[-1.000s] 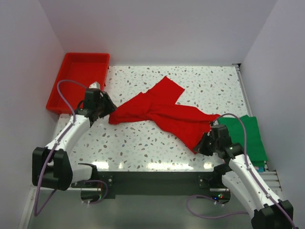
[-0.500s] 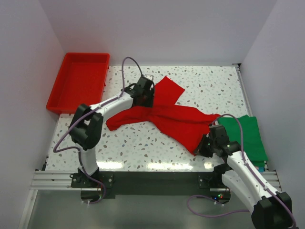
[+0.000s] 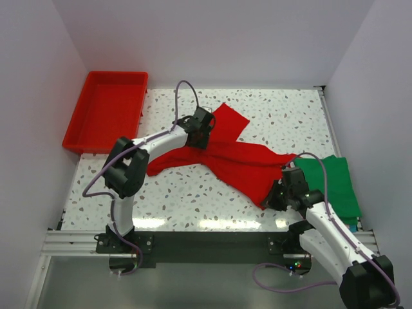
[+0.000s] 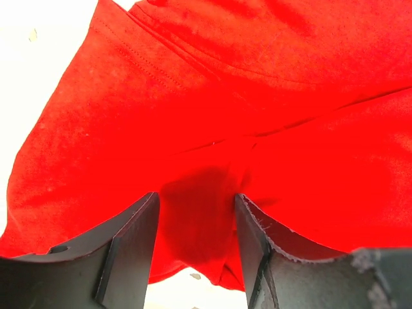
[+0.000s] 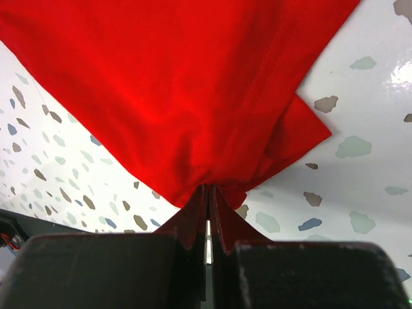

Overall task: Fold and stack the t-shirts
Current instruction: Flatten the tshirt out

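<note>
Across the middle of the speckled table [image 3: 290,116] a red shirt [image 3: 219,151] is spread, unfolded and creased, with one sleeve thrown toward the far side and a corner drawn toward the near right. At the right edge a green shirt [image 3: 338,187] is laid as a neat folded rectangle, so that part of the work is judged done. The red shirt is not yet flattened or folded, and nothing is stacked on the green one. A red tray [image 3: 106,112] is set at the far left, with nothing seen in it.

The left arm is stretched far forward and to the right, and its left gripper [image 3: 203,132] is held low over the shirt near the far sleeve. In the wrist view its fingers [image 4: 129,244] are parted, with cloth seen beneath them but not pinched. The right arm is kept bent and close to its base. The right gripper [image 3: 278,193] is clamped tight on the near right corner of the red shirt, where the cloth is gathered into the closed jaws.
</note>
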`<state>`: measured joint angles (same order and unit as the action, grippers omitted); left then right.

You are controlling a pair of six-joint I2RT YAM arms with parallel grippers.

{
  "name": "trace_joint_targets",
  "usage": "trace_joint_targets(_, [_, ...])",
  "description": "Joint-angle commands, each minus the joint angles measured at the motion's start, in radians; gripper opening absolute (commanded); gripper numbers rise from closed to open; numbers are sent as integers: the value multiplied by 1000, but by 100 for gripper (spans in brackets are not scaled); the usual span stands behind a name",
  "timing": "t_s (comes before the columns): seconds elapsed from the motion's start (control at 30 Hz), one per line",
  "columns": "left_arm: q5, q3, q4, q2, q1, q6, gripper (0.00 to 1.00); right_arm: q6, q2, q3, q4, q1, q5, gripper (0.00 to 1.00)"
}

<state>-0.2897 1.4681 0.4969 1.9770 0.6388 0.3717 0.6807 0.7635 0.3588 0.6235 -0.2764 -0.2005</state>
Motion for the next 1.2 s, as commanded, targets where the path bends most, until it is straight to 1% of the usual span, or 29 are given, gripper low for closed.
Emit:
trace_joint_targets(0.0, [-40,32,2,-1,16,-34,54,-1,8,39,-41,-4,9,0])
trace_joint_targets(0.07, [-39,32,3,0,19,-37,52,0,13,43,-44,-6,10,0])
trace_joint_targets(0.23, [-9,29,12,-1,24,-42,50,-3,17,52,-41,-4,16,0])
trace_joint_targets(0.47, [-14,24,20,9,36,-34,49,3,16,45,-45,-4,16,0])
trace_joint_targets(0.57, [-22,21,19,13,36,-30,46,6,10,45,-44,-4,19,0])
trace_joint_targets(0.7, [-34,17,15,13,36,-27,38,13,3,49,-39,-6,26,0])
trace_joint_targets(0.73, [-38,17,15,10,36,-25,34,13,3,54,-38,-4,27,0])
trace_joint_targets(0.8, [-46,15,17,9,36,-24,30,13,2,60,-34,-4,30,0])
trace_joint_targets(0.83, [-49,15,17,6,36,-24,25,14,2,66,-31,-4,32,0])
trace_joint_targets(0.93, [-60,9,17,2,36,-27,18,14,2,80,-24,-6,36,0])
trace_joint_targets(1.0, [-60,5,19,0,38,-31,17,14,3,86,-22,-4,41,0])
trace_joint_targets(1.07, [-48,-2,12,-6,38,-36,29,14,3,91,-21,-4,42,0])
trace_joint_targets(1.1, [-45,-11,8,-9,36,-37,37,16,2,91,-21,-4,42,0])
trace_joint_targets(1.17, [-39,-18,-1,-17,36,-39,42,14,3,89,-21,-4,44,0])
